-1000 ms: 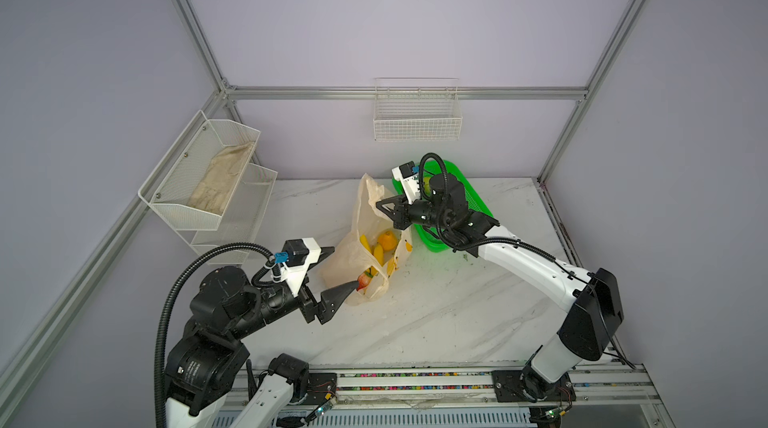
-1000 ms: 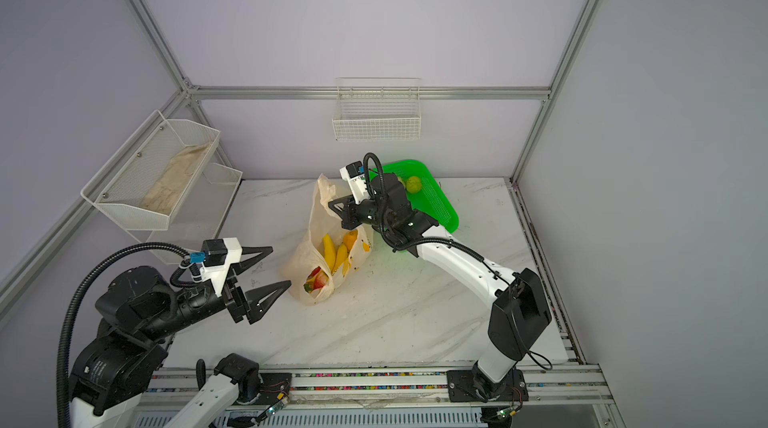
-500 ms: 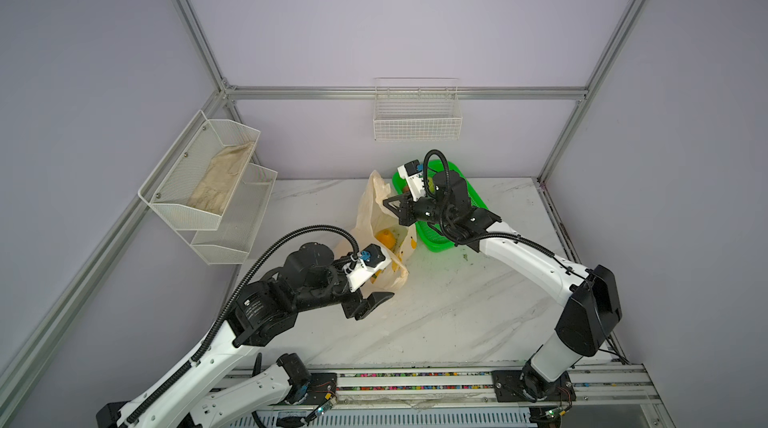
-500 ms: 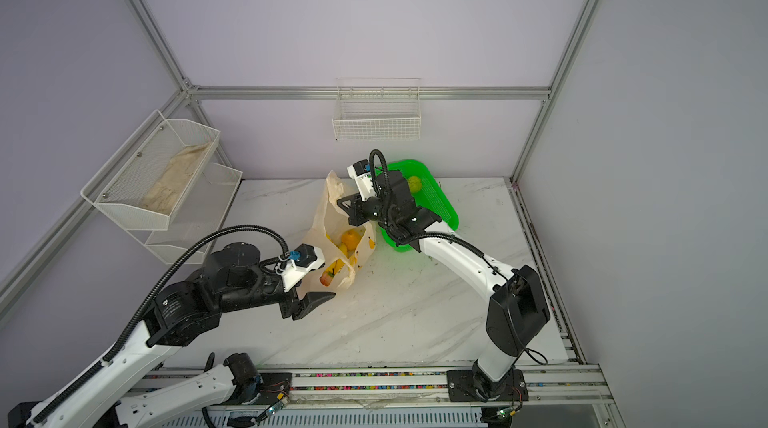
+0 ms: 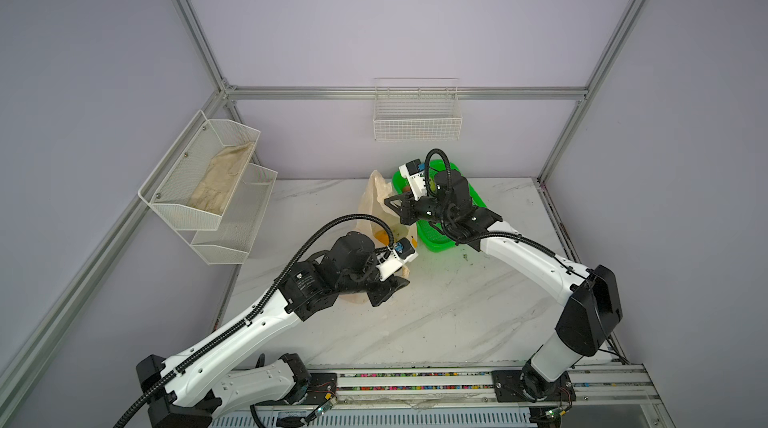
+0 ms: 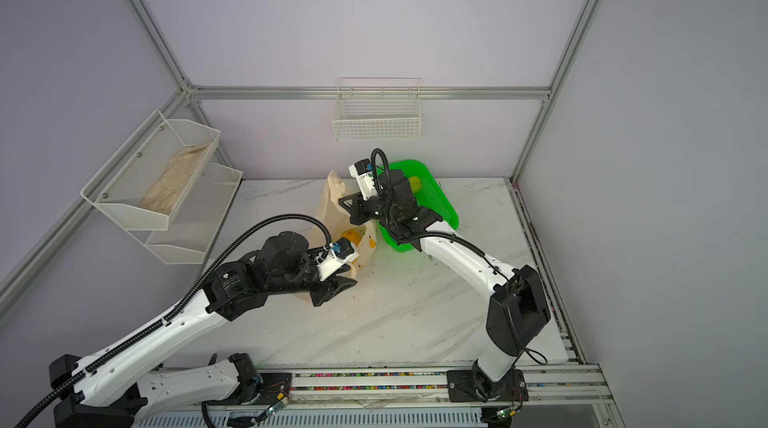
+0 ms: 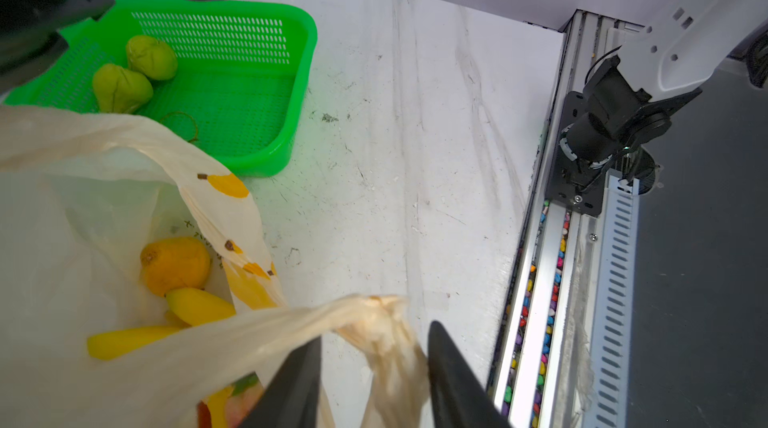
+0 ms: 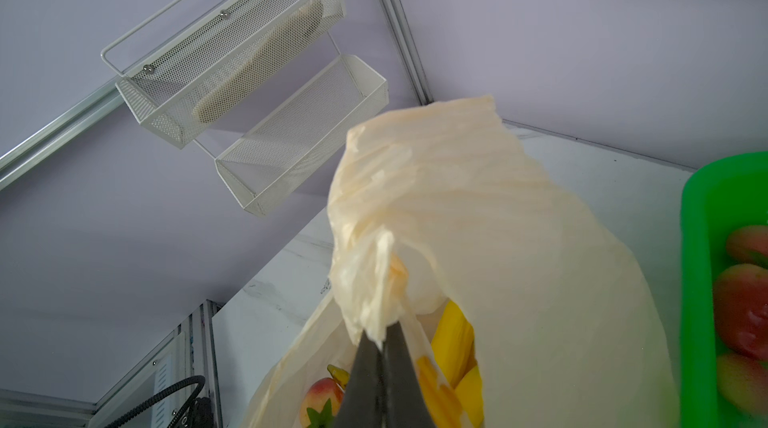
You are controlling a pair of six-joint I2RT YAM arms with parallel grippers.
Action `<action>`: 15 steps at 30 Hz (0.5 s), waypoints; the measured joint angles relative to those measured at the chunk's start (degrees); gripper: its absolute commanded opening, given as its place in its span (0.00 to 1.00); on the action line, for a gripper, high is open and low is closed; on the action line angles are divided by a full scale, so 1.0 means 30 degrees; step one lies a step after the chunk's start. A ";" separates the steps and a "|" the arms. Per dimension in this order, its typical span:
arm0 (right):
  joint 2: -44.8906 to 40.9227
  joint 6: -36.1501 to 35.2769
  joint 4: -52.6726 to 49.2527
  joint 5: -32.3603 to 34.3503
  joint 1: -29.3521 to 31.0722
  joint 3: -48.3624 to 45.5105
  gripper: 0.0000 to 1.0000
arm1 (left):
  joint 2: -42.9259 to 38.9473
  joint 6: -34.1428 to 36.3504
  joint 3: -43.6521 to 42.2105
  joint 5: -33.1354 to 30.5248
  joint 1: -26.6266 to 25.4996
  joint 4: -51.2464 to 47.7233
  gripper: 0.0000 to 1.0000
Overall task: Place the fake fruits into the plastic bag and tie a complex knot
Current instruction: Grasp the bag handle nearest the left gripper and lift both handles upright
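Note:
The plastic bag (image 5: 376,206) (image 6: 332,201) stands open at mid-table, cream-peach with banana prints. My right gripper (image 8: 380,336) (image 5: 390,201) is shut on the bag's far handle and holds it up. In the left wrist view my left gripper (image 7: 376,334) has its jaws apart on either side of the near handle (image 7: 382,322), with a gap still showing. Inside the bag (image 7: 104,197) lie an orange pear (image 7: 174,264), yellow bananas (image 7: 199,305) and a strawberry (image 8: 320,401). Two green pears (image 7: 151,57) and red fruits (image 8: 744,305) sit in the green basket (image 7: 299,93).
The green basket (image 5: 432,241) (image 6: 449,214) stands just right of the bag, partly under my right arm. Two-tier white mesh shelves (image 5: 208,181) hang on the left wall, with a wire basket (image 5: 417,118) on the back wall. A rail (image 5: 415,380) runs along the table's front edge.
My left arm swung in from the front left to the bag's near side, and its jaws narrowed around the near handle. The right gripper kept its hold on the far handle.

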 measured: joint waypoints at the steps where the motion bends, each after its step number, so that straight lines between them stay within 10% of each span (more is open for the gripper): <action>1: -0.0058 0.0000 0.0007 0.0051 -0.0015 -0.0029 0.00 | -0.0007 -0.0124 -0.0117 0.0007 -0.0015 0.0408 0.21; 6: -0.1093 0.0051 -0.0073 0.0772 -0.0517 -0.0568 0.00 | -0.1158 -0.1319 -0.0554 -0.0998 -0.0073 0.2113 0.01; 15: -0.6331 0.0495 -0.0342 0.3497 -0.1559 -0.1464 0.00 | -0.5493 -0.3191 -0.0117 -0.7038 0.2514 0.4284 0.00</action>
